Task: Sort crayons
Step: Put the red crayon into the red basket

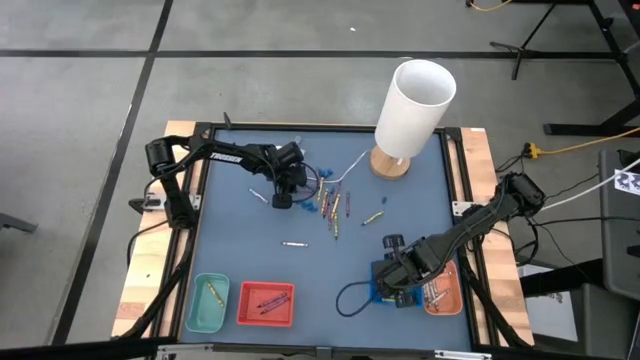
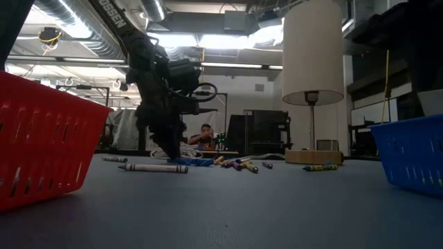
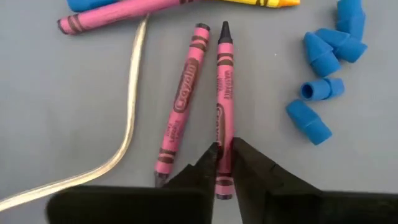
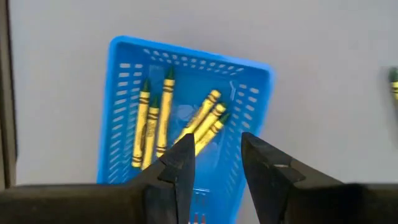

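Where crayons scatter mid-surface: left gripper [image 3: 224, 163] jaws closed on dark-tipped magenta crayon [image 3: 222, 93], long axis running straight ahead; right gripper [image 4: 216, 158] jaws open above blue basket [image 4: 124, 62].

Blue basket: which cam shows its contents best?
Right wrist view: looks straight down into the blue basket, yellow crayons inside, right gripper open above. High view: the arm covers most of it. Low view: only its outer wall. Left wrist: absent.

Loose crayons [image 1: 331, 208] are lying mid-bench toward the far edge, a lamp [image 1: 412, 112] is standing behind them, and four baskets [image 1: 265, 304] are sitting along the near edge, some holding crayons.
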You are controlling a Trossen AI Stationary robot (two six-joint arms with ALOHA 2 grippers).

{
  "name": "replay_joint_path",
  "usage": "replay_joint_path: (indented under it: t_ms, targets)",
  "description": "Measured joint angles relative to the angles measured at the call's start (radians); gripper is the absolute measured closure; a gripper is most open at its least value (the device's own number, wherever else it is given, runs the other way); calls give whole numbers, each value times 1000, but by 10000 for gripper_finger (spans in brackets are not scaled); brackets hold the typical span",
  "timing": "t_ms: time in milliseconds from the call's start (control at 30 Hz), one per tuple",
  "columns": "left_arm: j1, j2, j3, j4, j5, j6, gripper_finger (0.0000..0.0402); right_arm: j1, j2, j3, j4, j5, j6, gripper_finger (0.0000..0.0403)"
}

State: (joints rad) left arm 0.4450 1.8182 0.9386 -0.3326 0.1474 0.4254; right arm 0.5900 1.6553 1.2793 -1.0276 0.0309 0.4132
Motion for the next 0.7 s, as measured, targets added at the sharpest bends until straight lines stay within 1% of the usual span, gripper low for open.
replay_joint_path:
  t_ms: [100,200,333,533,600,700]
  targets:
    - [0,-1,-1,-2,-1,-14,393,-11,-27,0,-26,38,-20,274]
    - [-2,0,13,-23,-4,-54,396,-14,-66,2,-68,146,-33,274]
    - [-14,3,69,-115,-17,-103,394,-15,-116,2,-92,311,-27,274]
    - [-62,-4,167,-220,-22,-199,399,-15,-150,2,-93,490,-24,274]
    - [-81,-14,198,-243,-16,-219,400,-15,-150,2,-110,533,-25,274]
    - [-110,-19,239,-299,-14,-253,400,-15,-150,2,-141,546,-50,274]
